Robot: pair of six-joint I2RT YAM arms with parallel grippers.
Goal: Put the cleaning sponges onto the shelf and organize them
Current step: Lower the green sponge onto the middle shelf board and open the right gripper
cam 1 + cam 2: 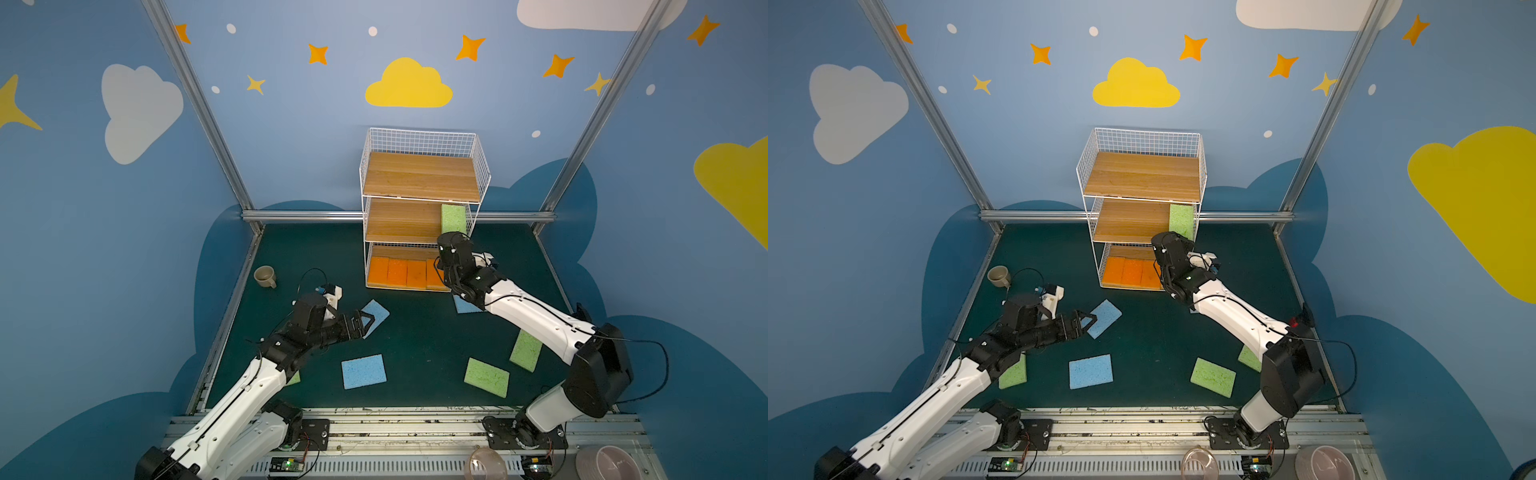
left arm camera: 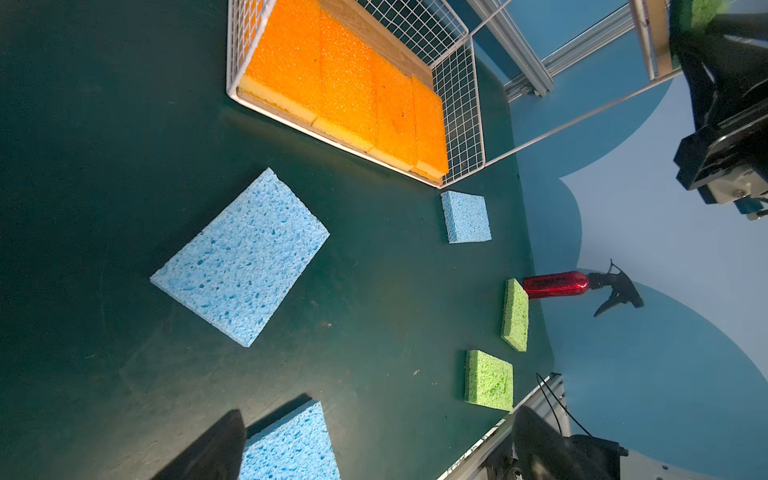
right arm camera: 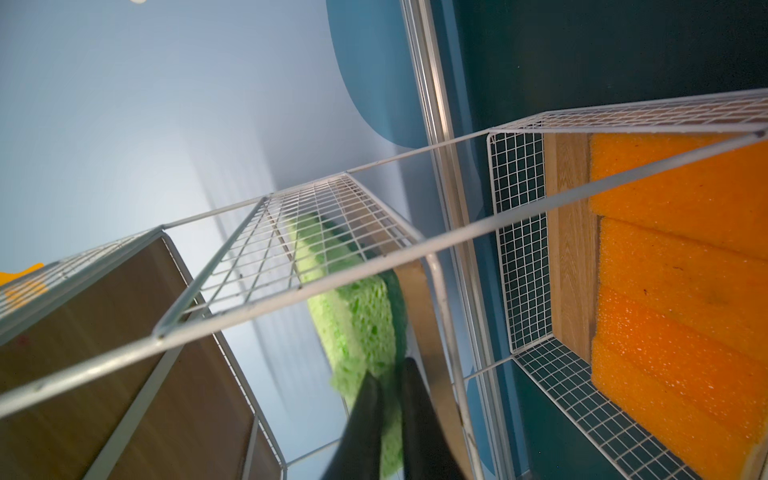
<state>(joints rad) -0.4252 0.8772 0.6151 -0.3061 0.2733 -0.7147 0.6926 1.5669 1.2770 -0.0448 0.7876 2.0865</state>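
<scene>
Nearest my base rail, well short of either set of fingers, a light blue sponge and a light green sponge lie flat on the mat. Another green sponge is half covered by the left forearm.

Left gripper: fingers wide apart, empty, beside a skewed blue sponge. The fingertips overlap its near edge in both top views; contact I cannot resolve.

Right gripper: fingers close together, clamped on the near edge of the held green sponge, which reaches into the middle tier of the shelf, hard by the right-hand wire wall. Below the fingers, four orange sponges line the bottom tier.

Judgement: first green placement in hand. Next I must let go, then back straight out clear of the front wire without dragging the sponge along.

Unresolved: whether that sponge rests fully on the board. From above the wrist hides the right fingertips, and the right forearm covers most of a third blue sponge.
</scene>
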